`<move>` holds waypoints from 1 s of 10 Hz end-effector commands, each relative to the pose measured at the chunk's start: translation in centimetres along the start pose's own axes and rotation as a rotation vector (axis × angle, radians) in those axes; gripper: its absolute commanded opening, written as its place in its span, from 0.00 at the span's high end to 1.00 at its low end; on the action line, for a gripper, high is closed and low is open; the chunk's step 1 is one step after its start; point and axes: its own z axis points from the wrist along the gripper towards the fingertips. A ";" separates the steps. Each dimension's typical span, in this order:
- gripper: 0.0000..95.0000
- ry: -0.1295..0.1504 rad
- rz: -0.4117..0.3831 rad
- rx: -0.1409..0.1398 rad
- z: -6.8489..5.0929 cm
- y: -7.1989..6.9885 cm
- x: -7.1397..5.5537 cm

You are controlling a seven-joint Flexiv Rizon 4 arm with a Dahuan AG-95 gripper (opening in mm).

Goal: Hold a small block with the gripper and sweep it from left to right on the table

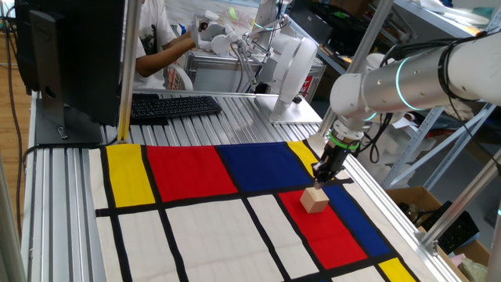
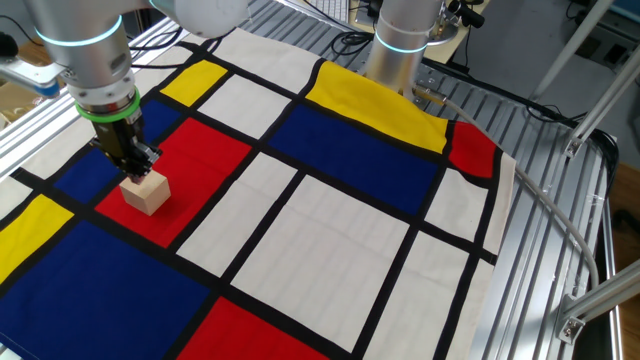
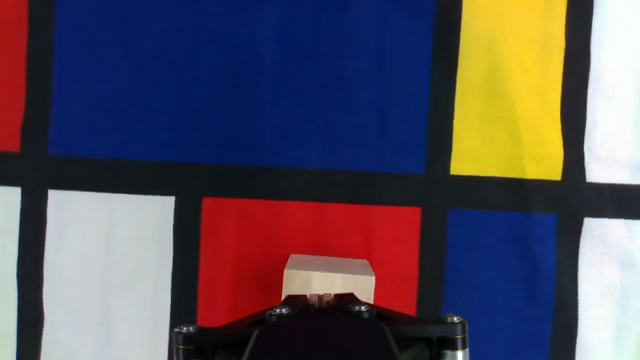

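Observation:
The small block [image 1: 315, 200], a light-tan wooden cube, rests on a red rectangle of the table cloth [image 1: 188, 168]. It also shows in the other fixed view [image 2: 146, 192] and in the hand view [image 3: 328, 277]. The gripper [image 1: 323, 177], black with a green ring above it, hangs right over the block's back edge, its tips at about the height of the block's top [image 2: 138, 172]. In the hand view the gripper [image 3: 327, 297] has its jaws together, and the wider block lies just beyond them, not between them. I cannot tell whether the tips touch the block.
A black keyboard [image 1: 172, 106] and a monitor [image 1: 74, 55] stand on the rails behind the cloth. A white desk fan [image 2: 400, 45] stands behind the cloth's far edge. A person [image 1: 156, 43] works behind the table. Aluminium posts [image 1: 129, 70] rise at the table's edges.

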 end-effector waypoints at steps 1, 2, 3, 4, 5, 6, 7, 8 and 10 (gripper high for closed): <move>0.80 0.002 0.002 0.007 0.1 -0.1 0.0; 0.60 0.006 0.006 0.008 0.1 -0.1 0.0; 0.60 0.006 0.010 0.009 0.1 -0.1 0.0; 0.60 0.006 0.011 0.011 0.1 -0.1 0.0; 0.60 0.008 0.015 0.013 0.1 -0.1 0.0; 0.40 0.008 0.027 0.011 0.1 -0.1 0.0; 0.40 0.008 0.029 0.013 0.1 -0.1 0.0; 0.40 0.008 0.030 0.013 0.1 -0.1 0.0; 0.40 0.008 0.028 0.013 0.1 0.0 0.0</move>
